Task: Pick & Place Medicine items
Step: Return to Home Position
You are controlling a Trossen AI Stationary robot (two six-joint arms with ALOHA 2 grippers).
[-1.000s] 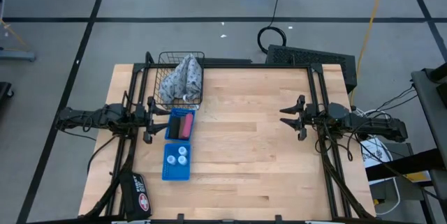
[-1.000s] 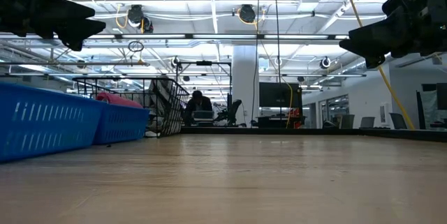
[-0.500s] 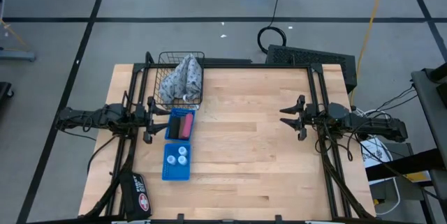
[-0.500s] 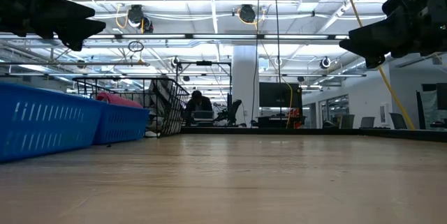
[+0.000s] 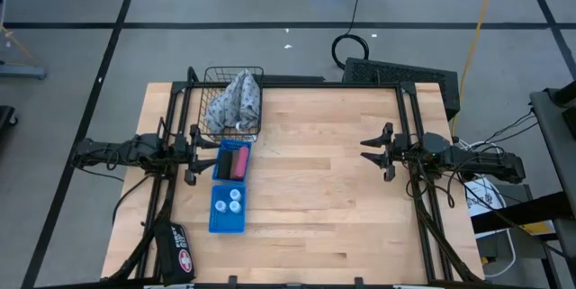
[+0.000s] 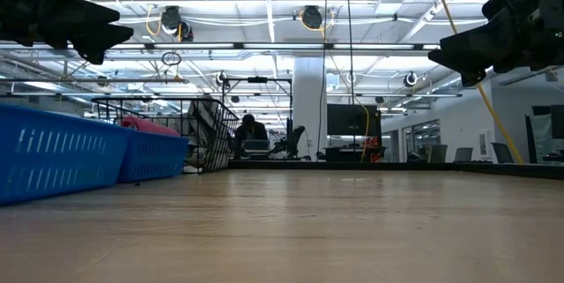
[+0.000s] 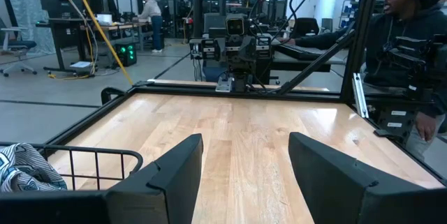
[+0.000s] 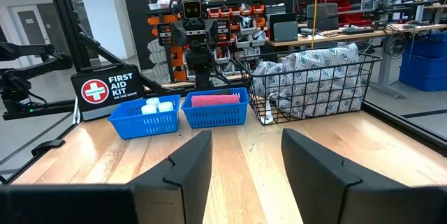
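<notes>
Three white round bottles [image 5: 231, 200] stand in the nearer blue tray [image 5: 227, 221]. A black oblong container [image 5: 227, 160] and a pink tube [image 5: 241, 161] lie in the farther blue tray [image 5: 232, 148]. In the right wrist view the bottles [image 8: 155, 106] and the pink tube [image 8: 214, 100] show above the tray rims. My left gripper [image 5: 193, 156] hovers open at the table's left edge, just left of the farther tray, pointing level. My right gripper [image 5: 367, 150] hovers open at the right edge, pointing level toward the trays. Both have nothing between their fingers.
A wire basket [image 5: 232, 102] holding a grey patterned cloth bundle [image 5: 236, 96] stands at the far left, behind the trays. A first aid pouch [image 5: 177, 248] lies at the near left corner. Bare wooden table [image 5: 315, 199] spans the middle. A person [image 7: 408, 35] stands beyond the right side.
</notes>
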